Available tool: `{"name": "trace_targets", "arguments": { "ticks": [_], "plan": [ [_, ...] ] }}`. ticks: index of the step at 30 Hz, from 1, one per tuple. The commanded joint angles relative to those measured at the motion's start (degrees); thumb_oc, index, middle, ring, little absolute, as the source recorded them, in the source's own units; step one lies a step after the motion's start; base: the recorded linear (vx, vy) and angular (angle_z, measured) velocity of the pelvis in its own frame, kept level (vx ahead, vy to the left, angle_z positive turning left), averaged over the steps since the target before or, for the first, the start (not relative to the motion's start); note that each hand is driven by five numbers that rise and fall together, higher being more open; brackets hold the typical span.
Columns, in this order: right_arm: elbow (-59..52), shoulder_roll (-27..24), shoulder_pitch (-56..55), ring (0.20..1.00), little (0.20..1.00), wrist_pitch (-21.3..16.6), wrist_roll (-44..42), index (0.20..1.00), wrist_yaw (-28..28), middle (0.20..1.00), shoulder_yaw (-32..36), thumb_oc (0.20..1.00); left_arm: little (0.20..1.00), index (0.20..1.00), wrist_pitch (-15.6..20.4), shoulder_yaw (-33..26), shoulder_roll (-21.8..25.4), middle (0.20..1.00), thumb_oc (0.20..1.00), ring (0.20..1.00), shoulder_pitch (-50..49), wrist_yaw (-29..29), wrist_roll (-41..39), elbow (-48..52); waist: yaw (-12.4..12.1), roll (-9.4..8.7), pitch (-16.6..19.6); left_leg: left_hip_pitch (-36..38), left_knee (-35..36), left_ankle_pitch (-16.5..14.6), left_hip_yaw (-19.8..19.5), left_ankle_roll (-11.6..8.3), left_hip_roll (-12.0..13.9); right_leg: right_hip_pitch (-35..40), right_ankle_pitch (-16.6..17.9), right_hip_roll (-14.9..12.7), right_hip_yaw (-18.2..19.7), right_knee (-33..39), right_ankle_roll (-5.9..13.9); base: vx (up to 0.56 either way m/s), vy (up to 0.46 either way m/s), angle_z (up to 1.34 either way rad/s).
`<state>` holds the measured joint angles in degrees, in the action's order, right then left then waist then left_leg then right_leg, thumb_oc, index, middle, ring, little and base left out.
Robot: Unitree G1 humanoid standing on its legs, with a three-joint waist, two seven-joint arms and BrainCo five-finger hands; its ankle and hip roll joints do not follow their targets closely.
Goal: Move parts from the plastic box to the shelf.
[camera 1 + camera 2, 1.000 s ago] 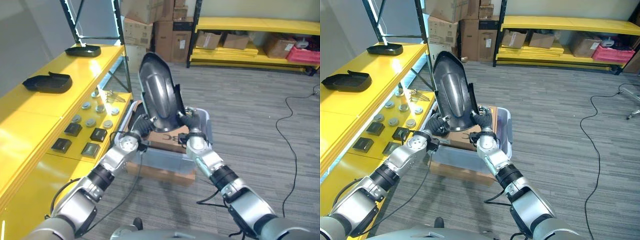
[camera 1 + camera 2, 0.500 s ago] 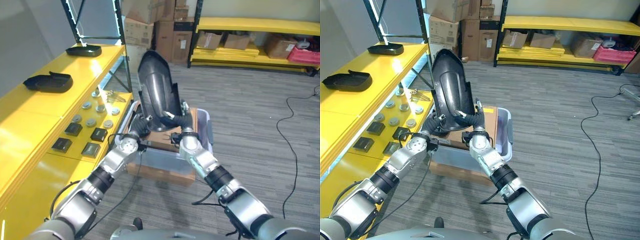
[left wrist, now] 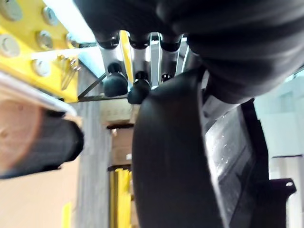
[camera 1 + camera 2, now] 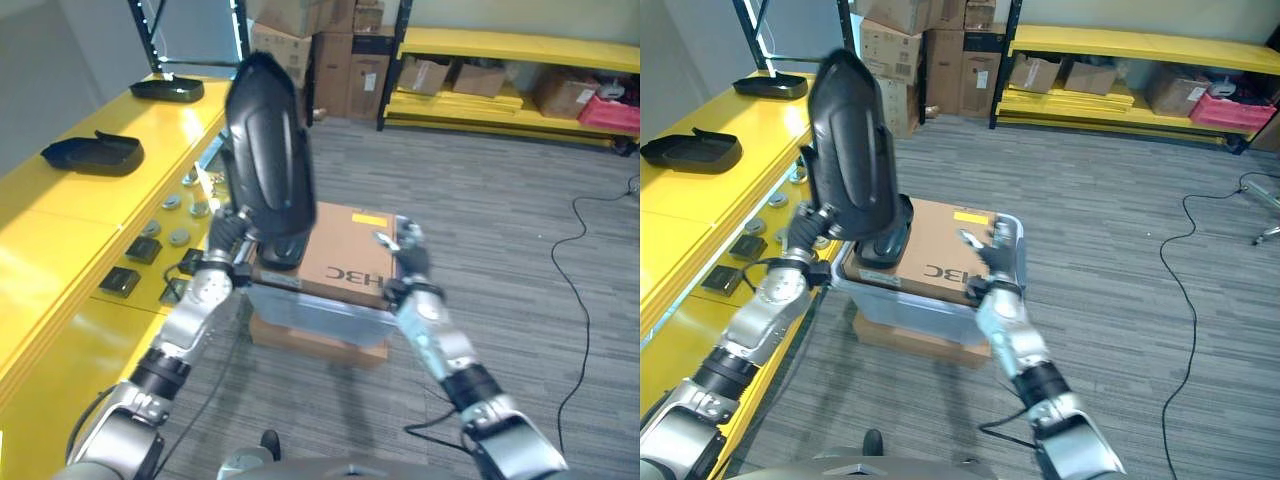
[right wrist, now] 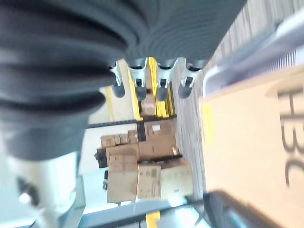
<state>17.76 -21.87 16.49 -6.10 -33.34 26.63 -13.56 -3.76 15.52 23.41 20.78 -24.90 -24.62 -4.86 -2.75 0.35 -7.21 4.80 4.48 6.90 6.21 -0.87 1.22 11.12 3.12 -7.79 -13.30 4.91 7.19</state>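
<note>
Left hand (image 4: 228,240) has its fingers curled round the lower end of the long black part (image 4: 268,160) and holds it upright, clear above the plastic box (image 4: 330,312) — the part's upper end reaches level with the yellow shelf (image 4: 60,215) on the robot's left. Left wrist view confirms it: dark fingertips (image 3: 115,84) wrap against the part's curved black shell (image 3: 171,156). Right hand (image 4: 990,258) is off the part, fingers straight and spread, holding nothing, hovering over the right rim of the box beside the cardboard carton (image 4: 940,245) that sits in the box top. Right wrist view shows the same — fingers (image 5: 156,76) extended in a row with open air past them, cardboard (image 5: 251,142) alongside. Box sits on a brown carton (image 4: 315,343) on the grey carpeted floor (image 4: 500,230), just beside the shelf edge. On the shelf's top surface: two black tray-like parts (image 4: 92,154), (image 4: 165,89), well apart from each other. On its lower step: several small round silver pieces (image 4: 172,203) and a few small black square pieces (image 4: 120,282). In the background, yellow racking (image 4: 500,50) with cardboard cartons (image 4: 320,50).
</note>
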Motion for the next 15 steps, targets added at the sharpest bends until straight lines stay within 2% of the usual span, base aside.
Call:
{"name": "trace_targets", "arguments": {
  "ticks": [1, 2, 7, 12, 15],
  "plan": [
    [-4.9, -2.1, 2.7, 1.0, 1.0, -5.1, 1.7, 1.0, -0.7, 1.0, 2.3, 1.0, 0.2, 0.2, 7.0, -2.2, 1.0, 0.2, 0.2, 0.2, 5.9, -1.8, 2.0, 0.4, -0.8, 0.74, 1.7, 0.6, -3.8, -6.9, -2.5, -0.85, 0.8, -3.7, -2.6, 0.6, -3.3, -4.0, 0.92, -0.06, -0.045, 0.0],
    [-7.0, -3.4, 1.1, 1.0, 1.0, -4.3, 1.1, 1.0, -1.7, 1.0, 5.7, 1.0, 0.2, 0.2, 7.5, -5.1, 2.1, 0.2, 0.2, 0.2, 4.3, -2.2, 2.5, 0.5, -0.8, 0.74, 1.6, 0.4, -3.5, -6.6, -2.7, -1.01, 1.0, -3.9, -3.0, 0.8, -3.7, -4.3, 0.83, -0.05, -0.041, -0.01],
    [-9.1, -4.5, -0.3, 1.0, 1.0, -3.4, 0.1, 1.0, -3.1, 1.0, 9.1, 1.0, 0.2, 0.2, 7.9, -8.8, 2.8, 0.2, 0.2, 0.2, 1.9, -3.6, 4.0, 1.1, -1.2, 0.69, 1.3, -0.3, -3.0, -5.6, -3.3, -1.57, 1.8, -4.0, -4.1, 1.4, -5.1, -5.3, 0.3, -0.04, -0.054, 0.06],
    [-9.6, -4.9, -1.2, 1.0, 1.0, -3.3, -0.2, 1.0, -5.4, 1.0, 10.5, 1.0, 0.2, 0.2, 8.5, -12.0, 3.1, 0.2, 0.2, 0.2, -1.7, -3.5, 6.7, 3.5, -2.8, 0.61, 0.2, -2.9, -4.3, -4.4, -4.1, -2.58, 3.0, -4.1, -5.3, 1.7, -7.4, -6.8, -0.69, -0.04, -0.058, 0.26],
    [-10.9, -4.5, -2.0, 1.0, 1.0, -3.9, 1.0, 1.0, -5.1, 1.0, 10.6, 1.0, 0.2, 0.2, 8.6, -14.3, 3.3, 0.2, 0.2, 0.2, -5.5, -4.3, 9.0, 6.6, -4.0, 0.73, -0.6, -5.1, -6.0, -4.0, -1.9, -3.03, 3.6, -3.7, -5.9, 1.7, -10.7, -7.4, -1.31, -0.01, -0.031, 0.57]
  ]
}}
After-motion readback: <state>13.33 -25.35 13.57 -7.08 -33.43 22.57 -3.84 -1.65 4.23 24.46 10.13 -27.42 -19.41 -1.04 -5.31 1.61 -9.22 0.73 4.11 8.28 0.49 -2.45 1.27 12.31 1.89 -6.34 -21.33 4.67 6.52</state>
